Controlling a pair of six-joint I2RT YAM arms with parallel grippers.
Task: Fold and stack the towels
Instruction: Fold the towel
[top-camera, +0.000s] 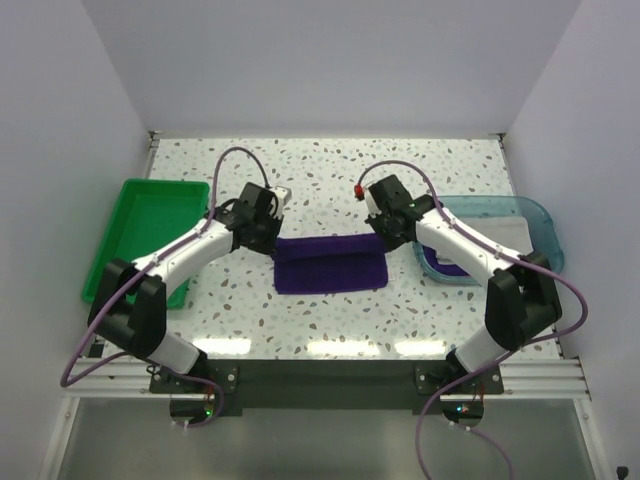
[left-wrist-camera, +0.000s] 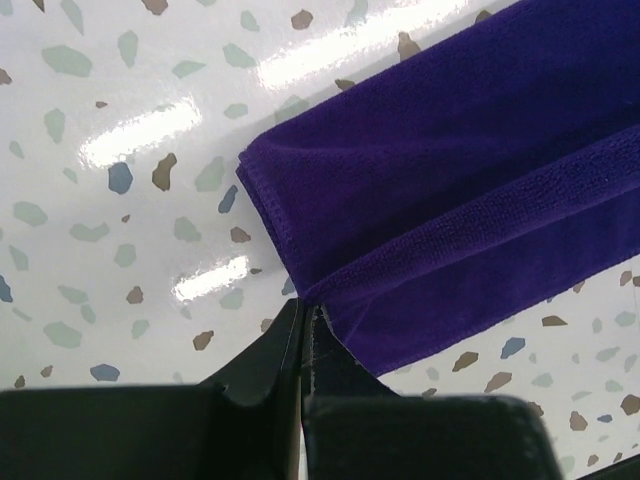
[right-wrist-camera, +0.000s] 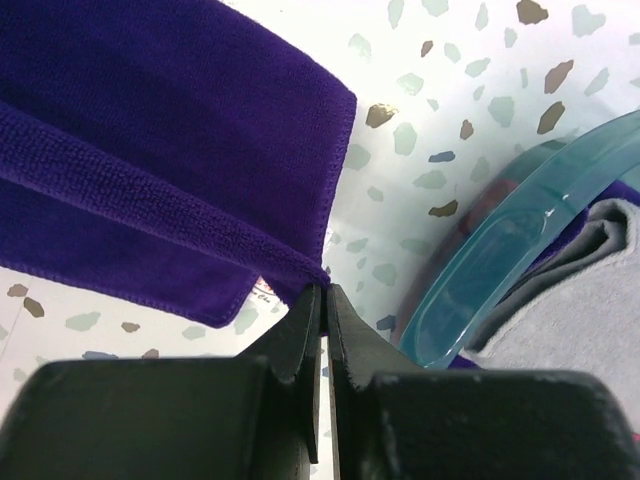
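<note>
The left arm (top-camera: 190, 255) and the right arm (top-camera: 470, 245) reach forward from their bases and bend in toward each other. The left gripper (left-wrist-camera: 303, 312) points down, fingers squeezed tight, pinching one end of the purple towel (left-wrist-camera: 450, 200). The right gripper (right-wrist-camera: 325, 295) pinches the other end the same way.

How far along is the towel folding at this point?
Done: the purple towel lies on the table with one layer folded over. In hand: the left gripper and right gripper are each shut on an end of that fold. Left: finishing this fold, then the grey towel in the teal tray; no stack yet.
</note>
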